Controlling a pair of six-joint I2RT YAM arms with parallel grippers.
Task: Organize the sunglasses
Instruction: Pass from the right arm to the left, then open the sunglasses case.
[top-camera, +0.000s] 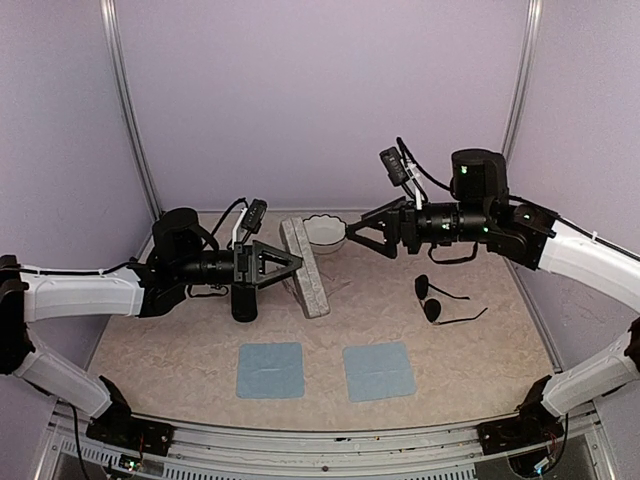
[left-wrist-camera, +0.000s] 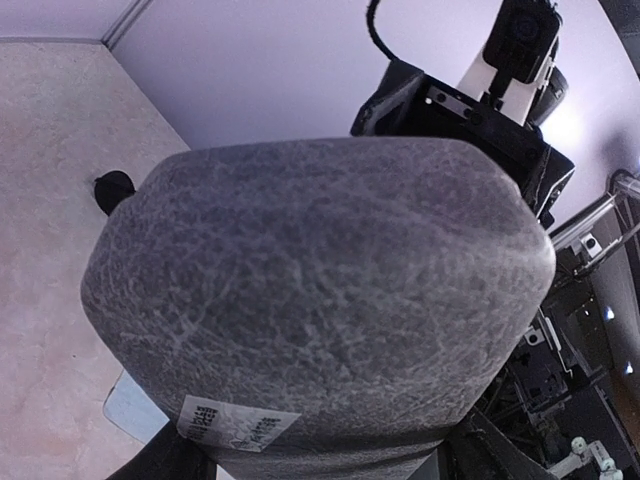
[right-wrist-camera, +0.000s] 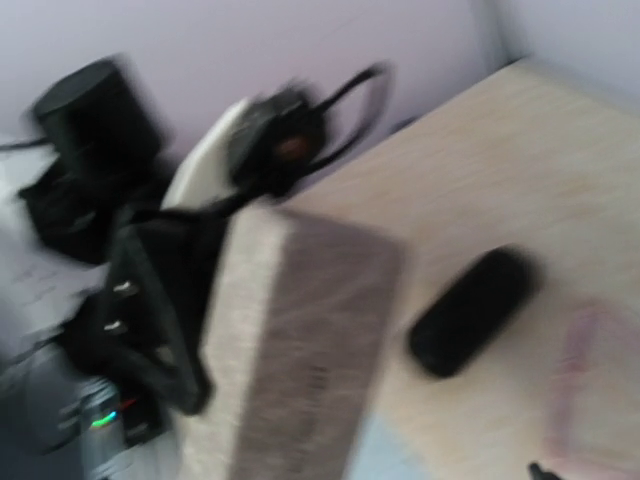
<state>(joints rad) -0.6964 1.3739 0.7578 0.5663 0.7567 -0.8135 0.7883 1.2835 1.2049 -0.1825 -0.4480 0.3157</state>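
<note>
Left arm: comes in from the left edge of the top view, forearm about level, wrist pointing right. Left gripper (top-camera: 297, 263) is clamped on the grey speckled oblong case (top-camera: 305, 268). The case fills the left wrist view, with dark fingers (left-wrist-camera: 150, 465) on either side at the bottom. It is held up in the air, tilted, centre frame. It doesn't touch the beige table (top-camera: 480, 350).

Right arm: enters from the right edge, forearm level, wrist pointing left at the case. Right gripper (top-camera: 350, 238) is seen side-on and its wrist view is blurred, but it is open and holds nothing.

Round dark-lens wire-arm sunglasses (top-camera: 435, 298): flat on the table, right of centre, below the right wrist.

Pale pinkish translucent plastic-frame glasses (right-wrist-camera: 578, 370): blurred outline, lower right of the right wrist view.

Black oblong glasses case (top-camera: 243, 300): under the left gripper.

Two light-blue square cloths (top-camera: 270, 370): lower centre.
</note>
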